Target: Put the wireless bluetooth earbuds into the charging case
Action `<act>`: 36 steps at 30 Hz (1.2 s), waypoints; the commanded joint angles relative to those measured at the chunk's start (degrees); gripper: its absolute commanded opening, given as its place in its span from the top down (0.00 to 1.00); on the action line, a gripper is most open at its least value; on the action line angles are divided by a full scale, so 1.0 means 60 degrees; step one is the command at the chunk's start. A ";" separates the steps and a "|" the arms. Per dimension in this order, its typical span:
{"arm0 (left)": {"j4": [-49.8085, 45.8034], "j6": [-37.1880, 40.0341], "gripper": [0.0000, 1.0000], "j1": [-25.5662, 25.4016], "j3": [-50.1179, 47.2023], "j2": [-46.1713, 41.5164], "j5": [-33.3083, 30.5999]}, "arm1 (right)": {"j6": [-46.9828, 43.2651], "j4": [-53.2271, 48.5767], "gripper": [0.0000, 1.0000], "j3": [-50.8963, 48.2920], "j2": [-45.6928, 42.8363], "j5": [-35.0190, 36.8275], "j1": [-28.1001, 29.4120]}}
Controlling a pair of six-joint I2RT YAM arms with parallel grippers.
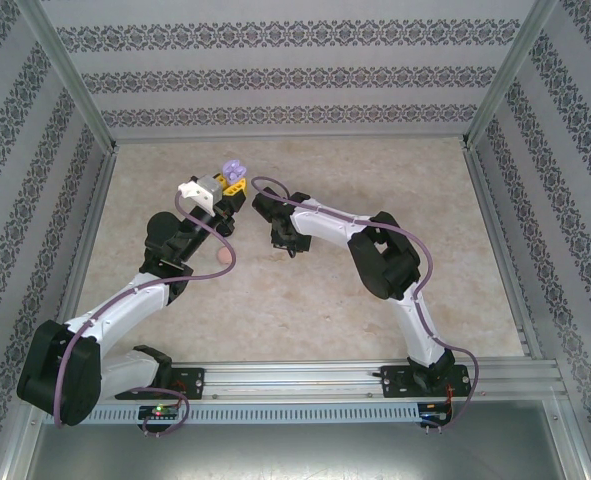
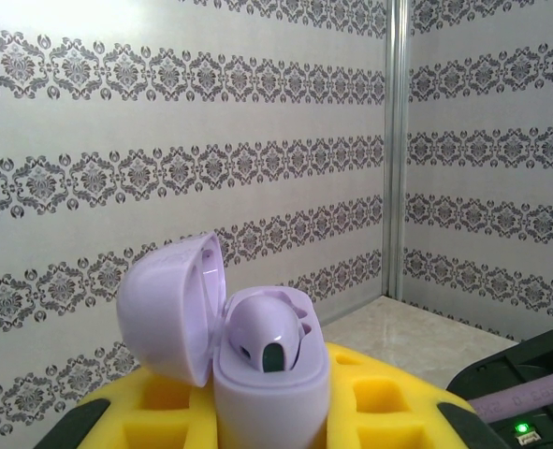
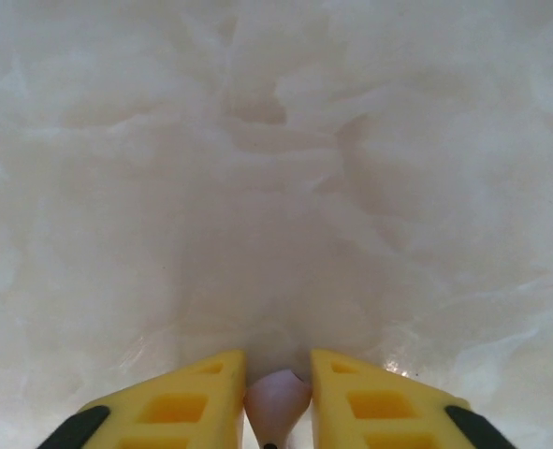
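Risks flicking bud (image 3: 276, 404) away at tabletop (image 1: 375, 330) centre, right gripper (image 3: 278, 374) pinching it by fingertip edges, left gripper (image 1: 227, 190) clamping open case (image 2: 271, 388).

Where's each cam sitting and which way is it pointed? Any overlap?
Top: above, behind the bases, looking down at table; both arms, left hand, right hand.
Left wrist: faces the wall sideways; its hand holding open case.
Right wrist: faces straight down at table; its fingers flank earbud.
Shared: top and left wrist both see the case.
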 commanded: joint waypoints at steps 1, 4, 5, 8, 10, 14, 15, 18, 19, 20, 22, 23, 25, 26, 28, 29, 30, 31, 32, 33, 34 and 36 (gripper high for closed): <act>0.0460 -0.0149 1.00 0.0156 -0.0008 0.0022 0.0165 | -0.0035 0.0123 0.82 -0.0424 -0.0042 -0.0068 0.0010; 0.0424 -0.0149 1.00 0.0159 -0.0013 0.0012 0.0237 | -0.0200 0.0342 0.86 -0.0638 -0.0374 -0.0019 -0.0024; 0.0405 -0.0149 1.00 0.0159 0.0018 -0.0001 0.0308 | -0.0270 0.0423 0.86 -0.0713 -0.0533 0.0031 -0.0020; 0.0234 -0.0120 1.00 0.0159 0.0083 -0.0082 0.0580 | -0.0539 0.0633 0.86 -0.0964 -0.1180 0.0248 -0.0064; 0.0157 -0.0098 1.00 0.0156 0.0127 -0.0176 0.0779 | -0.0730 0.0769 0.87 -0.1120 -0.1690 0.0359 -0.0112; -0.0213 0.0027 1.00 0.0154 0.0278 -0.0361 0.1328 | -0.1211 0.0957 0.87 -0.1335 -0.2770 0.0502 -0.0204; -0.0281 0.0058 1.00 0.0160 0.0305 -0.0404 0.1481 | -0.1336 0.0990 0.87 -0.1364 -0.3044 0.0542 -0.0221; -0.0547 0.0157 1.00 0.0160 0.0387 -0.0546 0.2034 | -0.1766 0.1147 0.87 -0.1441 -0.3971 0.0691 -0.0256; -0.0612 0.0170 1.00 0.0150 0.0418 -0.0572 0.2199 | -0.1883 0.1194 0.87 -0.1455 -0.4255 0.0702 -0.0270; -0.0760 0.0166 1.00 0.0142 0.0500 -0.0605 0.2394 | -0.2043 0.1262 0.87 -0.1456 -0.4565 0.0700 -0.0288; -0.1182 0.0159 1.00 0.0134 0.0726 -0.0611 0.2725 | -0.2312 0.1384 0.87 -0.1420 -0.5142 0.0606 -0.0324; -0.1301 0.0146 1.00 0.0113 0.0822 -0.0576 0.2895 | -0.2438 0.1472 0.87 -0.1398 -0.5421 0.0552 -0.0342; -0.1224 0.0079 1.00 0.0080 0.0897 -0.0485 0.3127 | -0.2648 0.1565 0.87 -0.1314 -0.5959 0.0404 -0.0389; -0.1148 0.0071 1.00 0.0047 0.0920 -0.0422 0.3248 | -0.2761 0.1603 0.87 -0.1261 -0.6188 0.0339 -0.0403; -0.1135 0.0096 1.00 -0.0044 0.1030 -0.0279 0.3362 | -0.3012 0.1735 0.86 -0.1209 -0.6617 0.0234 -0.0406; -0.1179 0.0161 1.00 -0.0117 0.1092 -0.0197 0.3407 | -0.3090 0.1806 0.86 -0.1207 -0.6837 0.0179 -0.0402; -0.1260 0.0265 1.00 -0.0180 0.1161 -0.0104 0.3441 | -0.3200 0.1909 0.86 -0.1235 -0.7051 0.0103 -0.0404; -0.1348 0.0389 1.00 -0.0242 0.1224 -0.0051 0.3474 | -0.3277 0.1996 0.86 -0.1262 -0.7247 0.0055 -0.0404; -0.1492 0.0541 1.00 -0.0315 0.1308 0.0029 0.3495 | -0.3352 0.2104 0.86 -0.1301 -0.7455 -0.0020 -0.0394; -0.1688 0.0694 1.00 -0.0391 0.1397 0.0127 0.3503 | -0.3427 0.2244 0.86 -0.1362 -0.7655 -0.0128 -0.0393; -0.1809 0.0803 1.00 -0.0444 0.1463 0.0186 0.3526 | -0.3524 0.2369 0.86 -0.1418 -0.7831 -0.0227 -0.0392; -0.1879 0.0851 1.00 -0.0526 0.1565 0.0422 0.3568 | -0.3620 0.2572 0.85 -0.1510 -0.8147 -0.0394 -0.0377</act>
